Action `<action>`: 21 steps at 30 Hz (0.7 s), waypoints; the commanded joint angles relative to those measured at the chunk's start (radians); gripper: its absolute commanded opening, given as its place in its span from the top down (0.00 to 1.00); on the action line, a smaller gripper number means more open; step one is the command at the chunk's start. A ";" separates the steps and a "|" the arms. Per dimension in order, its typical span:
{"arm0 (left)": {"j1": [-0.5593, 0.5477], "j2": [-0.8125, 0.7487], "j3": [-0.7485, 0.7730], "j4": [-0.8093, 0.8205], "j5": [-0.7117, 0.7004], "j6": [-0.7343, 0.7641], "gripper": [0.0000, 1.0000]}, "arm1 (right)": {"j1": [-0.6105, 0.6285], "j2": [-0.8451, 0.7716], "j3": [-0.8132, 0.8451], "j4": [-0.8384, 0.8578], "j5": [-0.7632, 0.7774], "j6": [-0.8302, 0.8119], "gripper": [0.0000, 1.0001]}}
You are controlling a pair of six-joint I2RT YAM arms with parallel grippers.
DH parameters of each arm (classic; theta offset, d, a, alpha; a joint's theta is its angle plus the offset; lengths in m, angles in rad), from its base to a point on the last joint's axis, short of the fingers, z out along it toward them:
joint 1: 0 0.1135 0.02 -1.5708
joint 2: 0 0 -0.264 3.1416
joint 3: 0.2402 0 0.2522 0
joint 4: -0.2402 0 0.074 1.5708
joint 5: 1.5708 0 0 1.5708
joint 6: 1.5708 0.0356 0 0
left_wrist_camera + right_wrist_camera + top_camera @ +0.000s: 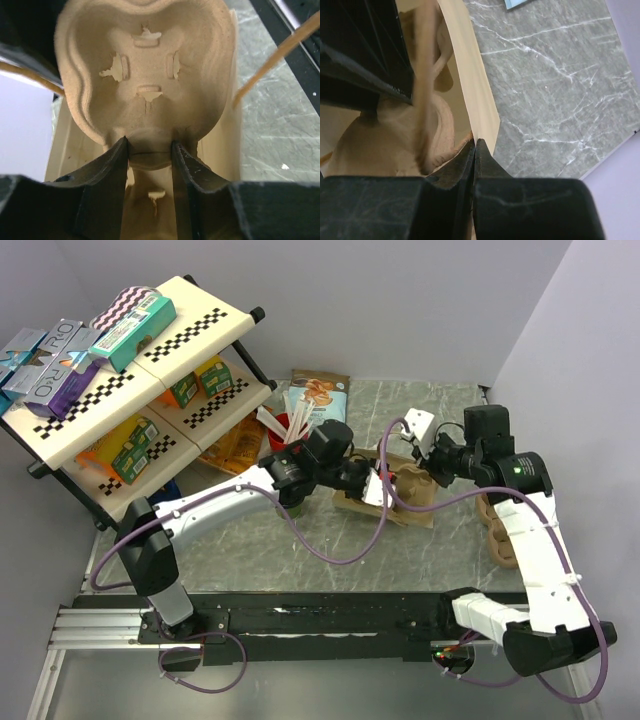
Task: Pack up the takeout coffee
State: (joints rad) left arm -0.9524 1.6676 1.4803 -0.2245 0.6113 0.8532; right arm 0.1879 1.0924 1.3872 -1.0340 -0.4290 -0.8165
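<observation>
A pulp cup carrier sits inside a cream-walled paper bag at the table's middle. My left gripper is shut on the carrier's central ridge between two empty wells, one finger pressed against each side. In the top view it reaches in from the left. My right gripper pinches the bag's rim with jaws shut, holding it from the right. The takeout coffee is almost hidden beneath my left arm; only a dark-green sliver shows.
A red cup with white stirrers stands behind the left arm. Snack packets lie at the back. A checkered two-tier rack with boxes fills the left. Spare pulp carriers lie at the right by the right arm.
</observation>
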 commanded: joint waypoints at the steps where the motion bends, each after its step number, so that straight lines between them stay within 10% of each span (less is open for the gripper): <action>1: -0.045 0.014 0.077 -0.076 -0.168 0.015 0.99 | 0.031 -0.049 -0.002 0.024 0.045 0.028 1.00; 21: -0.068 -0.066 0.018 -0.228 -0.334 0.046 0.99 | 0.030 -0.100 -0.067 0.075 0.049 0.057 1.00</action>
State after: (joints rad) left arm -1.0245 1.6226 1.4960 -0.4194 0.3172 0.8696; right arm 0.2134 1.0100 1.2991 -0.9794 -0.3531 -0.7788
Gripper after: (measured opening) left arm 0.403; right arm 0.007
